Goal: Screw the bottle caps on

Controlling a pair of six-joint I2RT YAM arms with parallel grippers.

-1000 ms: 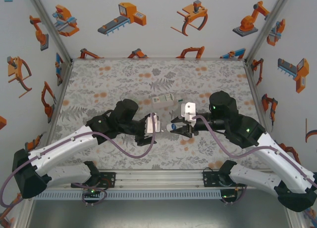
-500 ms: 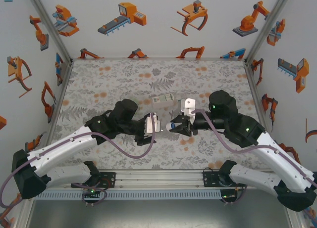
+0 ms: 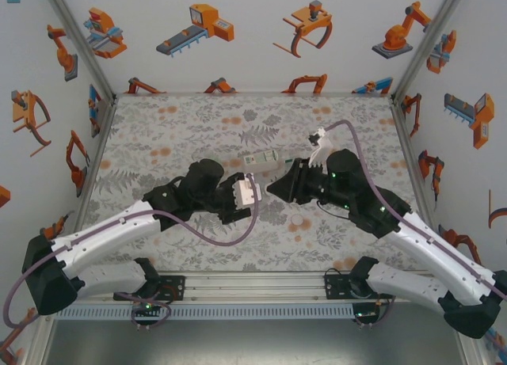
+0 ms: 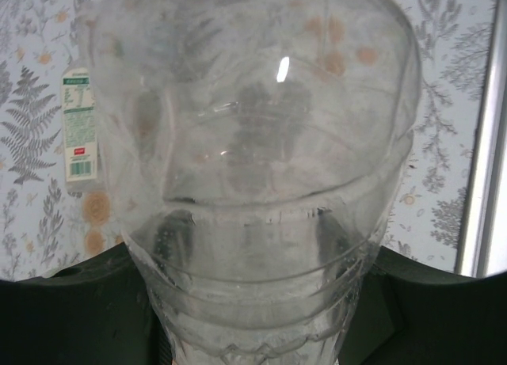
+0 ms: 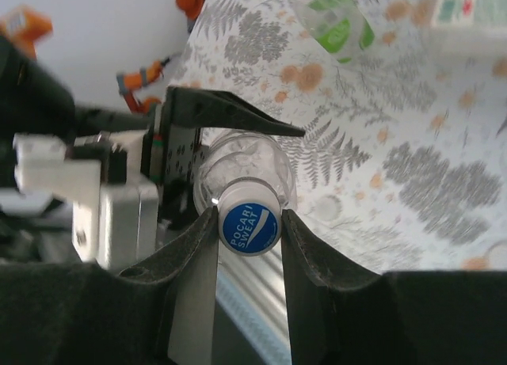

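Loose white cap (image 3: 299, 221) is seen on the table (image 3: 158, 135), nearest, right of centre. Just beyond it, mid-table, clear bottle (image 4: 261, 183) is clamped by left gripper (image 3: 252, 194), mouth pointed right. Blue-topped cap (image 5: 249, 226) is pinched tight between the fingers of right gripper (image 5: 249, 237) and set against that mouth. Farther off, labelled bottle (image 3: 261, 159) and green bottle (image 5: 339, 18) are laid flat on the table.

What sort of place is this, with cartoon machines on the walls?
Probably a robot test booth: left arm and right arm bolted to a rail, walls printed with orange robot drawings, a metal frame around the leaf-patterned table.
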